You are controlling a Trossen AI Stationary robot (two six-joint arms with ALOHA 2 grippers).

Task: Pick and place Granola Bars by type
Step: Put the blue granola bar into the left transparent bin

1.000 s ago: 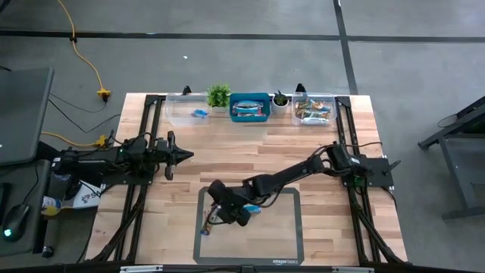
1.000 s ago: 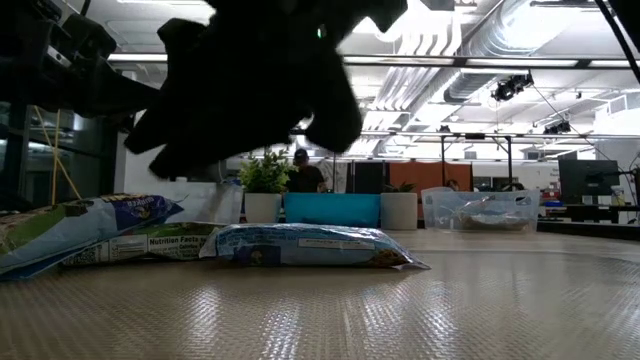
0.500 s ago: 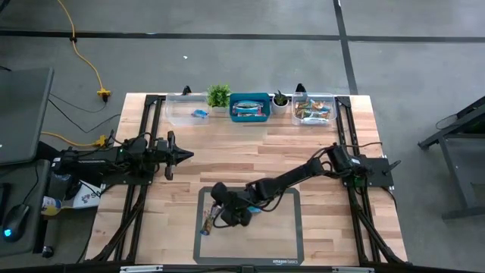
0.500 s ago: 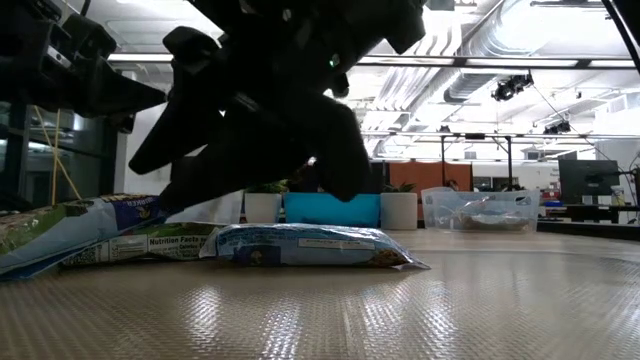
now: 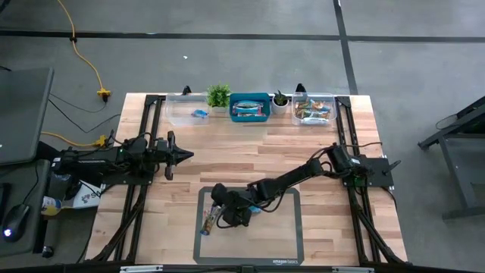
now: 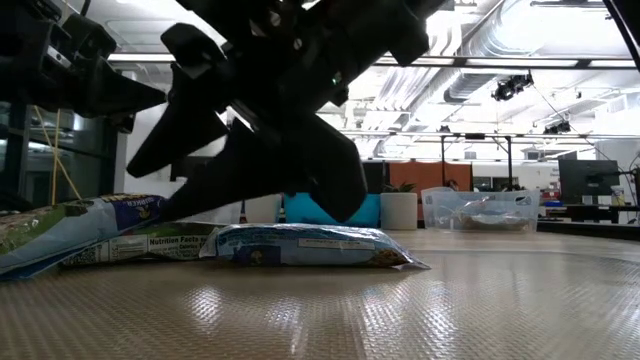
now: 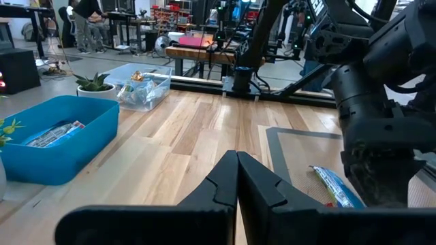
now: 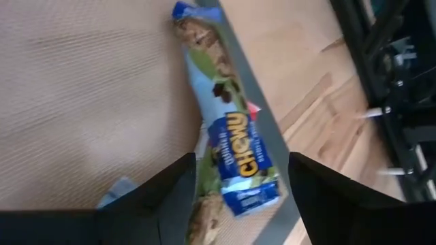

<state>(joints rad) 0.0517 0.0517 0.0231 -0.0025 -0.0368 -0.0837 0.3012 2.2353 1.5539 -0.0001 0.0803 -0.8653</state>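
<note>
Several granola bars lie on the grey mat [image 5: 292, 227] near the table's front. A blue Chewy bar [image 8: 235, 146] rests along the inside of the mat's left border, with another bar [image 8: 204, 204] partly under it. A light blue bar [image 6: 310, 245] lies farther right on the mat. My right gripper [image 8: 242, 167] hangs open just above the Chewy bar, slanting down, one finger on each side of it and clear of it. My left gripper [image 7: 237, 187] is shut and level over the table's left part [image 5: 182, 155], holding nothing.
Along the far edge stand a clear bin [image 5: 189, 110] holding a blue bar, a blue bin [image 5: 250, 108] with bars, and a clear bin [image 5: 314, 108] with mixed bars. Two small potted plants [image 5: 218, 95] [image 5: 281, 98] stand between them. Bare wood lies between mat and bins.
My right gripper has come down toward the bars at the mat's left edge and has rolled about its own axis, staying open. The bars have not moved.
</note>
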